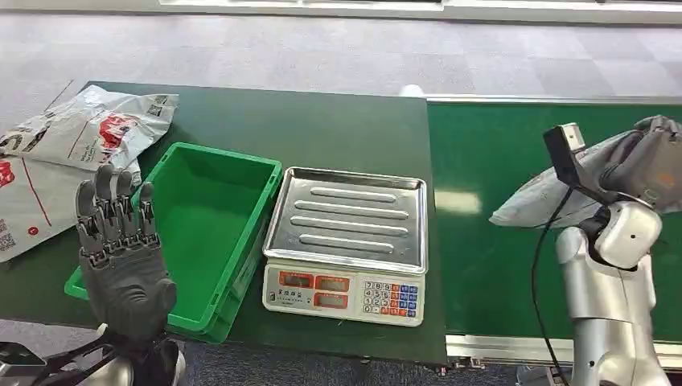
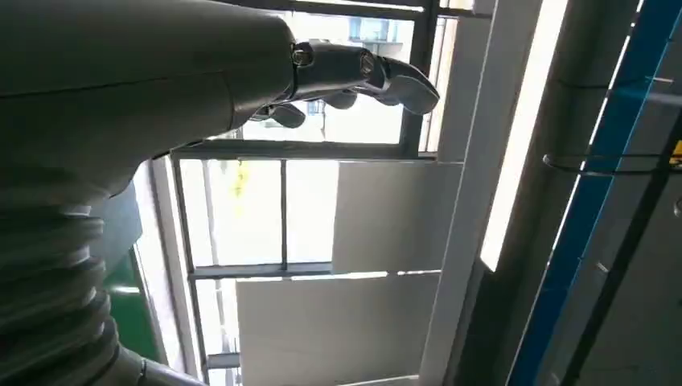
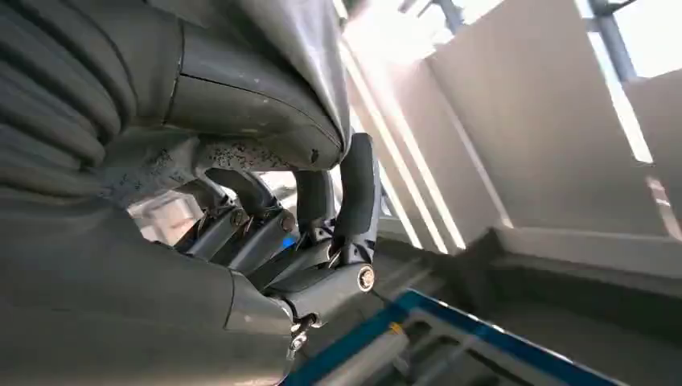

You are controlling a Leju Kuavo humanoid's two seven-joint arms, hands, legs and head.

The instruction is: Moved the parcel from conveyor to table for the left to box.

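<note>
The grey parcel (image 1: 563, 189) is being gripped above the conveyor (image 1: 482, 265) by the right hand (image 1: 643, 165), and is best kept level while being carried to the table (image 1: 322, 121), the left hand (image 1: 121, 241) being held released.

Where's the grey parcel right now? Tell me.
In the head view the grey parcel is on the right, held by the right hand above the green conveyor, right of the scale.

Head cam high, facing down at table (image 1: 338, 121); both wrist cams close, upward toward ceiling.
</note>
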